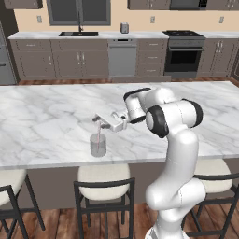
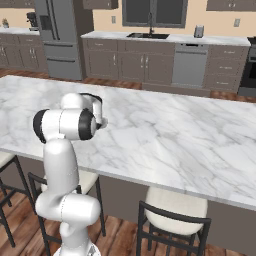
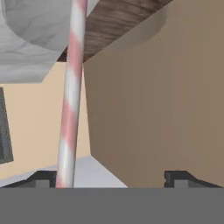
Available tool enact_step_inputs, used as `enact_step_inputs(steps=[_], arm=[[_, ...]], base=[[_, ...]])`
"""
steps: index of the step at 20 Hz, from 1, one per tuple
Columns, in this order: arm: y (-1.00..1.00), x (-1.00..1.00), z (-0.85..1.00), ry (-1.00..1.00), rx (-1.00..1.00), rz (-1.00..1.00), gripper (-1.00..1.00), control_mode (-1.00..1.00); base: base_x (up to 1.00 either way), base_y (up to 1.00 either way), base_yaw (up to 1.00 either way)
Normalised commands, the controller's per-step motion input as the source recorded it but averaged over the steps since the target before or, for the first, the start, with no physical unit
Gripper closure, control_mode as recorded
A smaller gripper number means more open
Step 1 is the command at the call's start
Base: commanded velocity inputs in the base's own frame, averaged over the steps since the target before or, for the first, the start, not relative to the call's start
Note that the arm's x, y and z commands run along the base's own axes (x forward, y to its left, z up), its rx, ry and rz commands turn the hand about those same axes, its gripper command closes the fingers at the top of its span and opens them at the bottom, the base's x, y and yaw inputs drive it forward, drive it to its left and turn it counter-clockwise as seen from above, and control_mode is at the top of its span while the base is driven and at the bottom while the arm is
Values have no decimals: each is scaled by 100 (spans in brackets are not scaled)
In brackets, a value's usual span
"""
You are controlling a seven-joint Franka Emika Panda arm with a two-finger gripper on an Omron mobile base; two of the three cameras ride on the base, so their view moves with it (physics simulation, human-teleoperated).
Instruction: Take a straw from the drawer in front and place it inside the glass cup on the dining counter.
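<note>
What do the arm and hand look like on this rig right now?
The arm is glossy white, built of rounded tubular segments with dark black bands at the joints. The hand is a boxy white block with two small dark finger tips. No cables are visible.

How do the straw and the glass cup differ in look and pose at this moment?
The straw is a thin stick striped pink and white; the glass cup is a wider, clear cylinder. The straw stands upright, its lower end inside the cup; the cup rests on the dining counter. Both sit directly below the gripper.
</note>
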Motion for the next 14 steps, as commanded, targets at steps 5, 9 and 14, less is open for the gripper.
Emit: enact_step_inputs(steps=[5, 9, 14], arm=[[-20, -7, 24, -22, -18, -4, -100, -100], [-1, -5, 40, -44, -35, -2, -100, -100], [0, 0, 22, -43, -42, 0, -100, -100]], base=[[0, 0, 0], [0, 0, 0], [0, 0, 0]])
